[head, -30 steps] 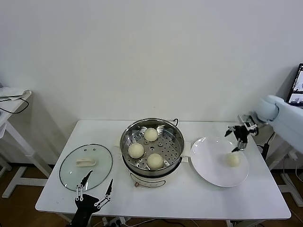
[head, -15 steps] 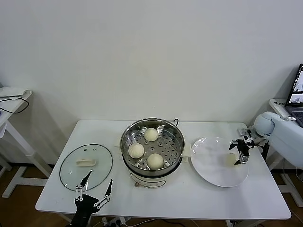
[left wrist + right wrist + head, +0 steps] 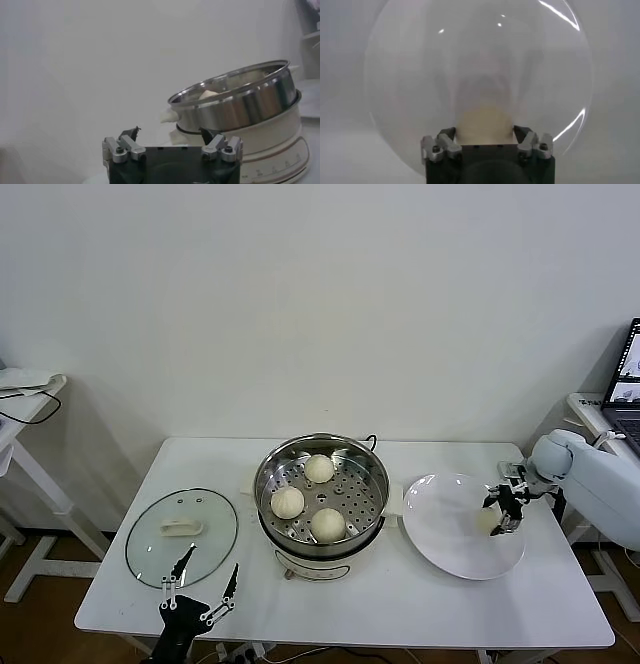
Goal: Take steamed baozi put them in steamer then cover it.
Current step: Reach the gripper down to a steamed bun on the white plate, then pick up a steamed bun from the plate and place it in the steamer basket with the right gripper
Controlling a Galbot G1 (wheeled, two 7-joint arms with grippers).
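Observation:
Three baozi (image 3: 319,468) (image 3: 287,502) (image 3: 327,525) lie on the perforated tray of the shiny steamer (image 3: 266,480) at the table's middle. A fourth baozi (image 3: 487,520) lies on the white plate (image 3: 445,549) to the right. My right gripper (image 3: 503,507) is down at this bun, open, one finger on each side; the right wrist view shows the bun (image 3: 484,124) between the fingers of the gripper (image 3: 484,132). The glass cover (image 3: 150,554) with its white handle lies flat on the left. My left gripper (image 3: 205,579) is open and empty near the front edge, beside the cover.
The left wrist view shows the left gripper (image 3: 167,134) facing the steamer's wall (image 3: 240,107) on its white base. A laptop (image 3: 628,369) stands on a stand at the far right. A white side table (image 3: 25,389) stands at the far left.
My right gripper has come down from above the plate's far right edge and now straddles the bun on the plate. The left arm has not moved.

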